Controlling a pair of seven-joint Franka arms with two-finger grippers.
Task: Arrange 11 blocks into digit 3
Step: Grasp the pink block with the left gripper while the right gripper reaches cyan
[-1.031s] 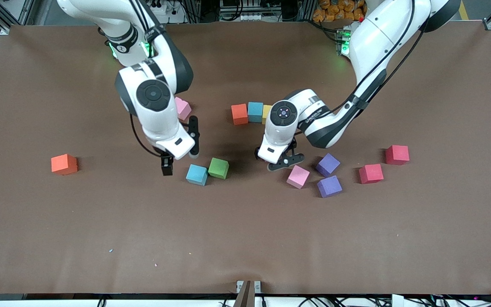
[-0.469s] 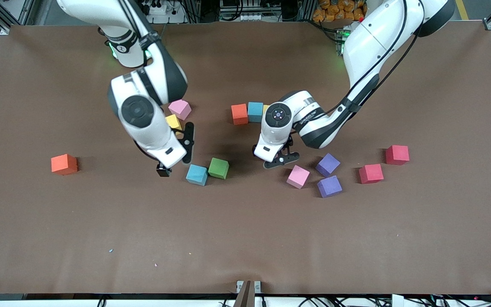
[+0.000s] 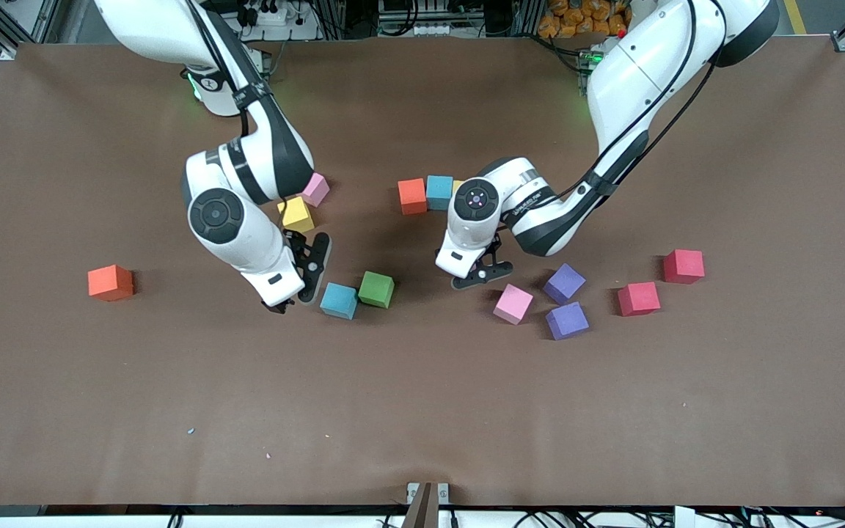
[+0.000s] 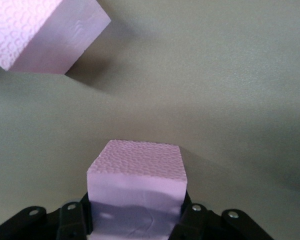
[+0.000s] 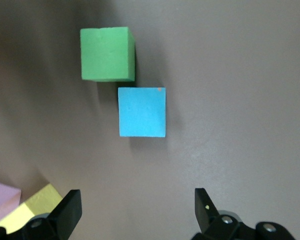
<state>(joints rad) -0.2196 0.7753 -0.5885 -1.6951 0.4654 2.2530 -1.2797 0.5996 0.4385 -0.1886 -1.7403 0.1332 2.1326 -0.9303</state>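
My left gripper [image 4: 135,221] is shut on a pale pink block [image 4: 135,170], low at the table; in the front view the left gripper [image 3: 477,276] hides this block. A second pink block [image 3: 513,303] lies loose beside it. Orange [image 3: 412,196], blue [image 3: 439,192] and yellow [image 3: 457,188] blocks form a row, the yellow one partly hidden by the left arm. My right gripper [image 3: 295,296] hangs open and empty beside a blue block [image 5: 142,111] and a green block [image 5: 107,53].
Two purple blocks [image 3: 565,301] and two red blocks [image 3: 638,298] lie toward the left arm's end. A yellow block [image 3: 296,213] and a pink block [image 3: 315,188] sit by the right arm's wrist. A lone orange block [image 3: 110,282] lies toward the right arm's end.
The left gripper's fingers have closed on the pale pink block. The right arm has swung lower toward the blue block, uncovering the yellow block by its wrist.
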